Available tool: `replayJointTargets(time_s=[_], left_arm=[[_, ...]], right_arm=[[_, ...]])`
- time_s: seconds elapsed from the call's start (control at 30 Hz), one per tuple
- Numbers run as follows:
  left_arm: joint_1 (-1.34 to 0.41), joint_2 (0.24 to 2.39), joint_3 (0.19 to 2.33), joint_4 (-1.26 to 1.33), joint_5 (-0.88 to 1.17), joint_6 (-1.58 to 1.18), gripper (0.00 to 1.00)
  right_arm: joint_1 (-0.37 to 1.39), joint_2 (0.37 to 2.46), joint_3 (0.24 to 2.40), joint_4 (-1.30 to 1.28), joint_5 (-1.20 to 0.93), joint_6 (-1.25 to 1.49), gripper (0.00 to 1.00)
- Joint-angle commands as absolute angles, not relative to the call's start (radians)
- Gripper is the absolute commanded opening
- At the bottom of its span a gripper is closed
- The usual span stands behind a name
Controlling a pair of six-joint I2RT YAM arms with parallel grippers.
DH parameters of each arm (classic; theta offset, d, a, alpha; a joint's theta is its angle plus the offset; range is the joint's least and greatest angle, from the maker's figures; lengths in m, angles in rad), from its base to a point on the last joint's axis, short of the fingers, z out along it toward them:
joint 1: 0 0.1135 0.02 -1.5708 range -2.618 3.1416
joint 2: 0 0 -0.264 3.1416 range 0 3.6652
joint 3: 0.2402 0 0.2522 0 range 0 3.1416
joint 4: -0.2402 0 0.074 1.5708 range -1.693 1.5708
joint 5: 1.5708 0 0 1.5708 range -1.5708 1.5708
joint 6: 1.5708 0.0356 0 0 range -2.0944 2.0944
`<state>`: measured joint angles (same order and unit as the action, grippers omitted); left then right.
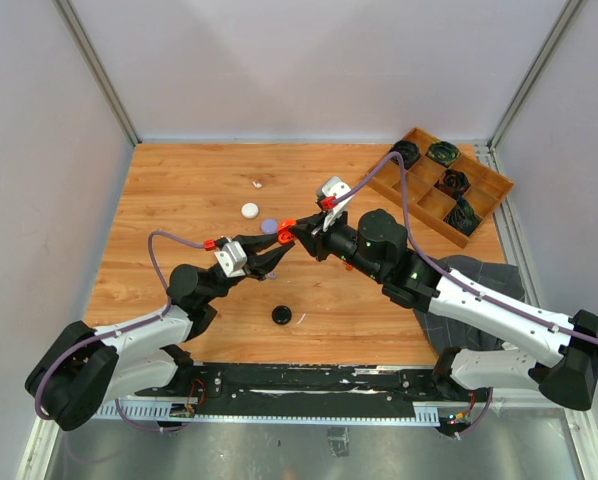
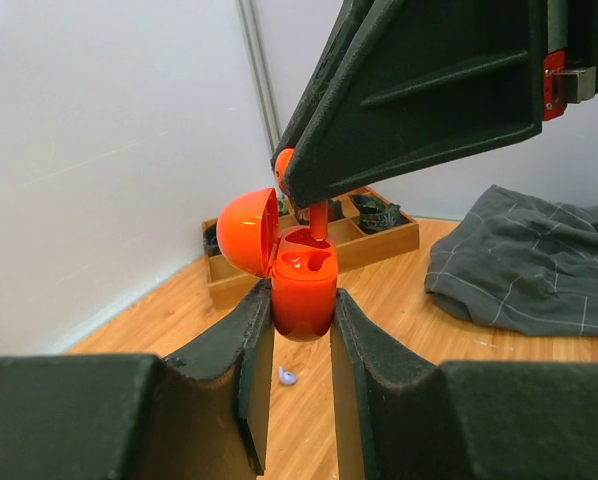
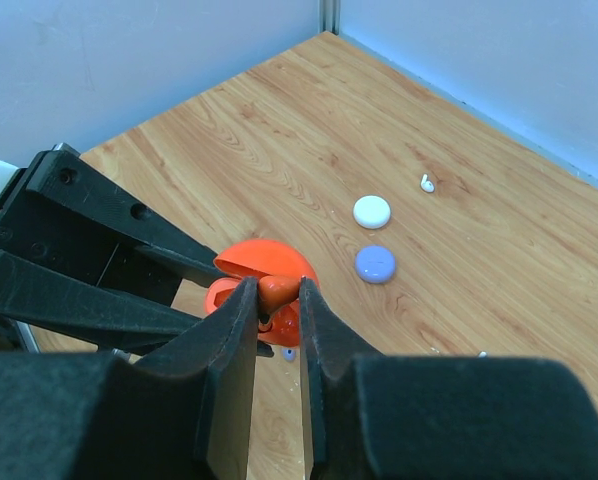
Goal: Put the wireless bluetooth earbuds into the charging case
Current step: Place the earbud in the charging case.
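My left gripper (image 2: 302,312) is shut on the body of an orange charging case (image 2: 304,290), held above the table with its lid (image 2: 247,232) swung open to the left. My right gripper (image 3: 276,300) is shut on an orange earbud (image 3: 277,290). It holds the earbud's stem (image 2: 318,220) pointing down into the open case (image 3: 264,262). In the top view both grippers meet at mid-table, around the case (image 1: 286,226). A pale purple earbud (image 2: 288,376) lies on the wood below the case. A white earbud (image 3: 427,183) lies farther back.
A white puck (image 1: 250,210), a purple puck (image 1: 269,227) and a black puck (image 1: 282,315) lie on the table. A wooden tray (image 1: 479,178) with black coiled bundles stands at the back right. A grey cloth (image 1: 469,275) lies under the right arm.
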<state>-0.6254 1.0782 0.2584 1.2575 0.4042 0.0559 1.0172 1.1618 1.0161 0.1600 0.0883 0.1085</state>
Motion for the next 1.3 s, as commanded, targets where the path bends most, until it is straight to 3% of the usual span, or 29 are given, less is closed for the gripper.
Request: replayJointTargets(time_s=[0.0, 0.5, 0.7, 0.9, 1.27], left_arm=[[-0.634, 1.073, 0.279, 1.292, 0.397, 0.055, 0.00], [-0.634, 1.053, 0.284, 1.293, 0.359, 0.020, 0.00], [-0.634, 1.054, 0.270, 1.276, 0.347, 0.026, 0.00], [-0.634, 1.051, 0.248, 1.241, 0.324, 0.044, 0.00], [-0.634, 1.066, 0.194, 1.182, 0.251, 0.008, 0.00]], right_arm=[[1.032, 1.163, 1.002, 0.186, 0.104, 0.096, 0.09], [1.043, 1.186, 0.978, 0.183, 0.096, 0.109, 0.10], [1.045, 1.169, 0.989, 0.165, 0.108, 0.095, 0.24], [1.045, 1.157, 1.013, 0.140, 0.102, 0.042, 0.45], [0.999, 1.158, 1.099, -0.074, 0.123, -0.064, 0.62]])
